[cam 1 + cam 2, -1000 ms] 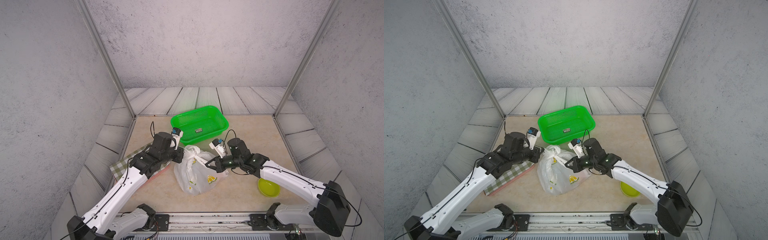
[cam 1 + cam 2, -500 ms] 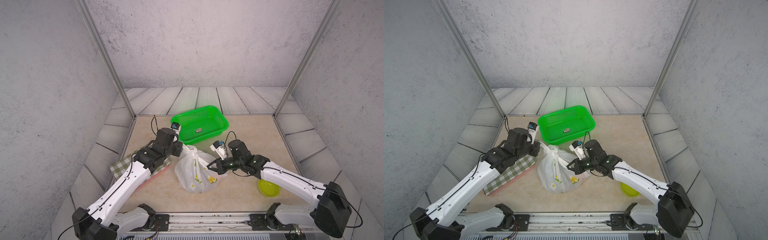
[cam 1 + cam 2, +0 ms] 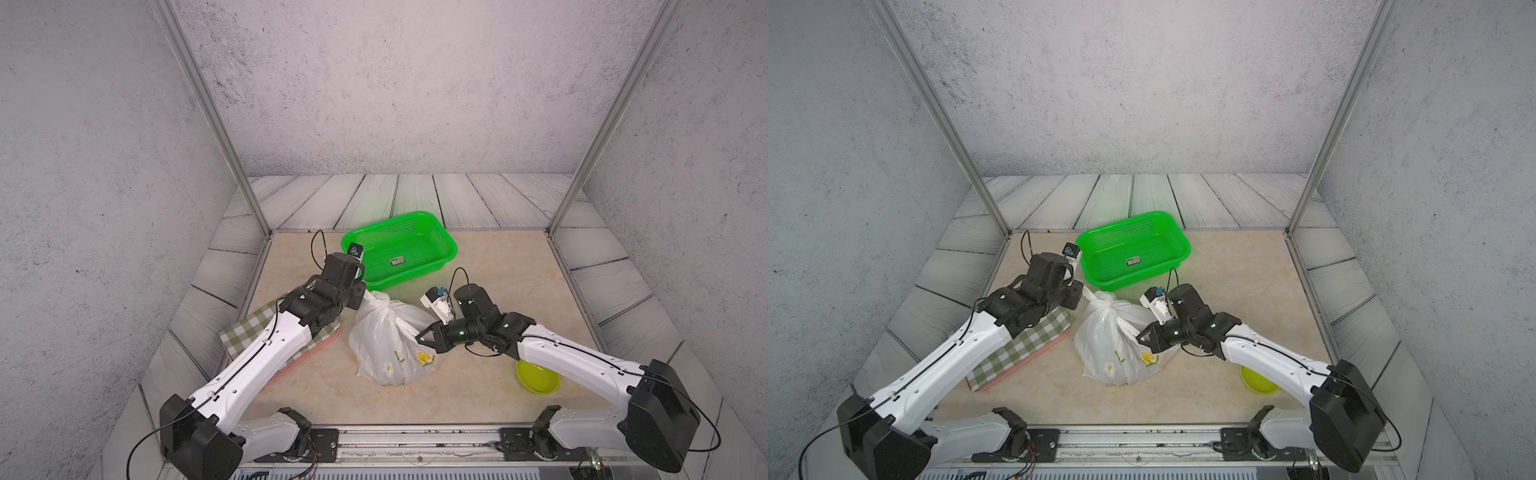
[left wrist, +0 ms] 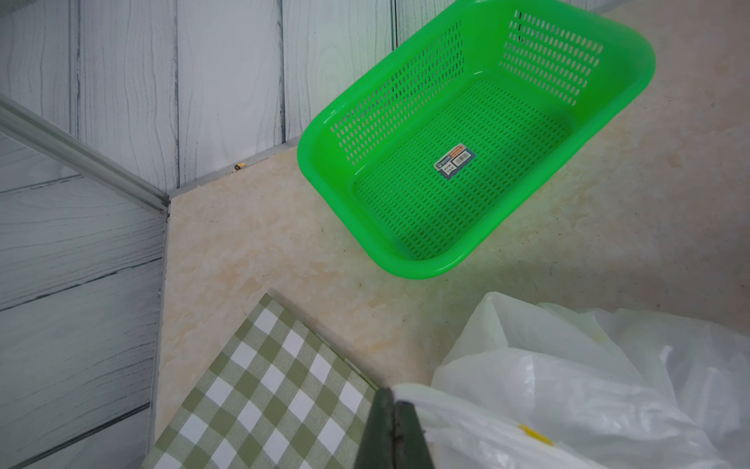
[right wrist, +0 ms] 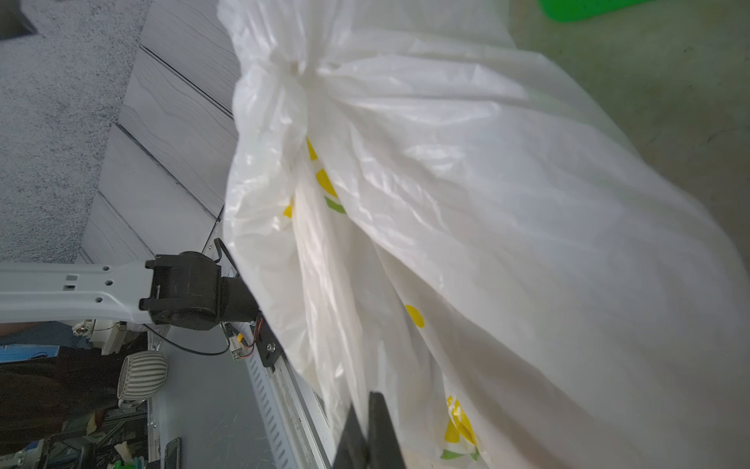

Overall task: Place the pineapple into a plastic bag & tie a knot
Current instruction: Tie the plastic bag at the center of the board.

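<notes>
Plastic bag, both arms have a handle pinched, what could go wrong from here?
1. The thin plastic bag is stretched taut between the shut left jaws and right jaws; a harder pull may tear a handle.
2. The knot looks small; a handle slipping out of either grip could leave it loose.

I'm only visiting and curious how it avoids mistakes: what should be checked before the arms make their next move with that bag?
1. Left tool shut on a handle of the plastic bag: ok.
2. Right tool shut on the other handle: ok.
3. Knot formed between the two tools: ok; its tightness: cannot tell.
4. Pineapple inside the bag: cannot tell, the plastic hides it.
5. Bag apart from the green basket: ok.
</notes>
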